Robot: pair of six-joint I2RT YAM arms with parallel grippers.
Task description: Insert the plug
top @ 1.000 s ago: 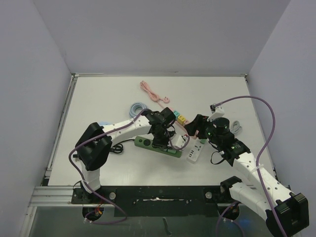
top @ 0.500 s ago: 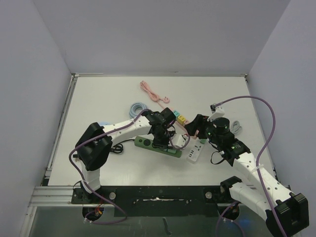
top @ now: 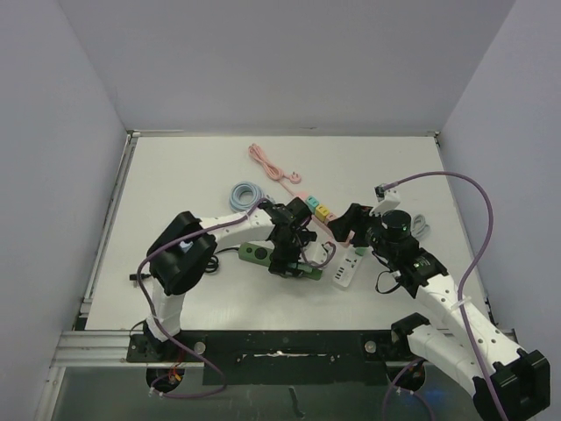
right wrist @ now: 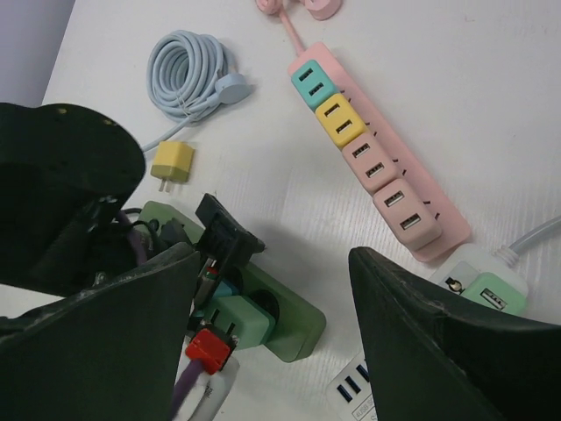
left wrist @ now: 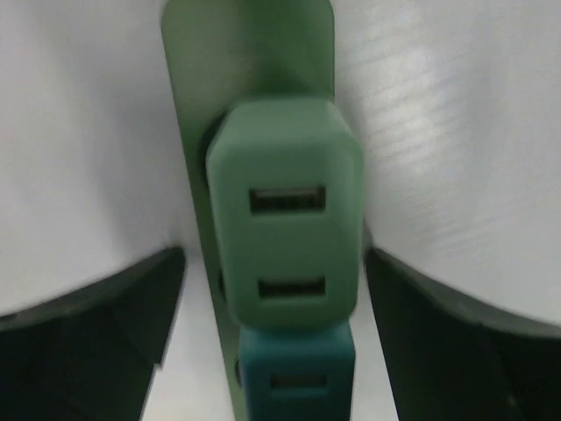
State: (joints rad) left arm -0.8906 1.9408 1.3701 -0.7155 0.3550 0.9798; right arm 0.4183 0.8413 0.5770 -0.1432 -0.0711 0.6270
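Note:
The green plug [left wrist: 285,210], a light green cube with two USB slots, stands in the green power strip [left wrist: 250,53], right beside a teal plug [left wrist: 294,377]. My left gripper [left wrist: 276,289] is open around it, and its dark fingers [left wrist: 88,342] are clear of the plug on both sides. From above, the left gripper [top: 289,254] hovers over the strip [top: 254,253]. My right gripper [top: 351,224] is open and empty, a little to the right of the strip. Its wrist view shows the green plug [right wrist: 250,320] seated on the strip [right wrist: 294,316].
A pink power strip [right wrist: 386,158] carries several coloured plugs. A loose yellow plug [right wrist: 172,163] and a coiled light blue cable [right wrist: 188,61] lie behind the green strip. A white power strip [top: 344,272] lies near the right gripper. A pink cable [top: 267,162] lies at the back.
My left gripper has opened and let go of the green plug, which stays in the strip. The left arm's elbow has shifted right. The right arm has barely moved.

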